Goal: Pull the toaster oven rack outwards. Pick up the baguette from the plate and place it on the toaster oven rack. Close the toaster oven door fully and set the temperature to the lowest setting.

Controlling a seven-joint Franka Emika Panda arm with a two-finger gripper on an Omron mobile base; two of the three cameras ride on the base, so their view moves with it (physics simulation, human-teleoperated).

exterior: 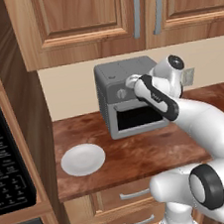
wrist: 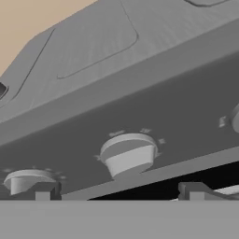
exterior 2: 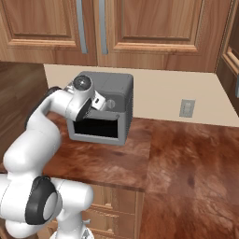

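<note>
Dark-grey toaster oven [exterior: 112, 91] standing at the back of the reddish-brown worktop [exterior: 139, 153], against the beige wall. White arm reaching up from lower right, tool [exterior: 131, 83] at the knob row above the oven's dark front opening; jaws hidden by the wrist. White plate [exterior: 83, 159] bare, left of the oven, near the front edge. Black microwave keypad [exterior: 6, 165] at far left. Wooden cabinets [exterior: 86, 17] above.

The arm [exterior: 200, 122] rises from the base at 5 o'clock in the left base view, bends at a dark elbow joint and reaches toward 11 o'clock, its forearm sloping up to a wrist held high. In the right base view it climbs from 7 o'clock and arcs over toward the oven's knobs. The gripper [wrist: 119, 191] points forward and slightly down, jaws spread wide, nothing between its two dark fingertips [wrist: 43, 190], which stand at 6 o'clock in the hand view.
</note>
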